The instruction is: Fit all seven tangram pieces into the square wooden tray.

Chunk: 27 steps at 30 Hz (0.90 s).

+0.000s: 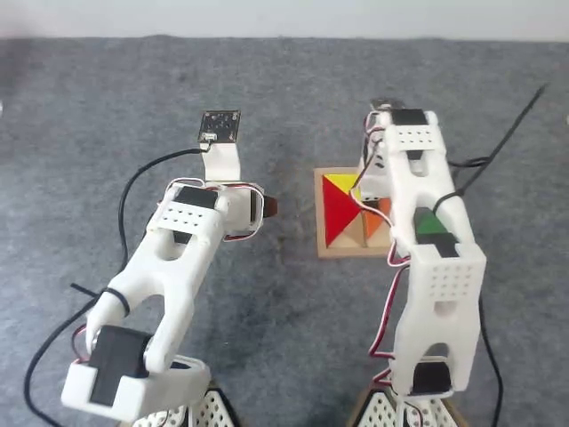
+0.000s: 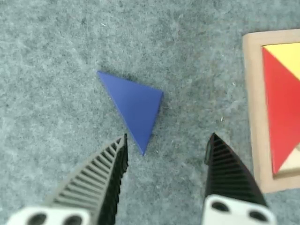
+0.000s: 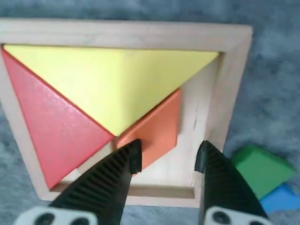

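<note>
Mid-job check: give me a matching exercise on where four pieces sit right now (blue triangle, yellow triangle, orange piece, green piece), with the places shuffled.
Pieces:
1. blue triangle
2. yellow triangle
3. orange piece
4. green piece

Places:
A. in the tray, long side along a wall
B. on the mat just outside the tray, near the right hand
C. on the mat, ahead of the open left hand
D. in the tray, at the right hand's fingertips

Pairs: 1-C; 2-A; 3-D; 4-B
</note>
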Each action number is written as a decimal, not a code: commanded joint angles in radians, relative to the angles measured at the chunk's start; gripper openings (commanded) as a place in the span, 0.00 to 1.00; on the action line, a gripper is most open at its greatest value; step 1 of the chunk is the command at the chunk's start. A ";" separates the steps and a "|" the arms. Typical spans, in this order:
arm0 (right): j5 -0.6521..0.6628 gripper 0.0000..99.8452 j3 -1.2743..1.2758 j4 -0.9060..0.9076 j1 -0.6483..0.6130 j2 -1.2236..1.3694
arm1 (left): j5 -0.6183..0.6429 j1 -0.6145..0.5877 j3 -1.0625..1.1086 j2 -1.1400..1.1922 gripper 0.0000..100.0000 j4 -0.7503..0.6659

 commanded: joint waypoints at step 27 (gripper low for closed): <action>0.114 0.02 -0.023 -0.031 0.013 -0.045 | -0.009 -0.005 -0.035 -0.005 0.25 -0.012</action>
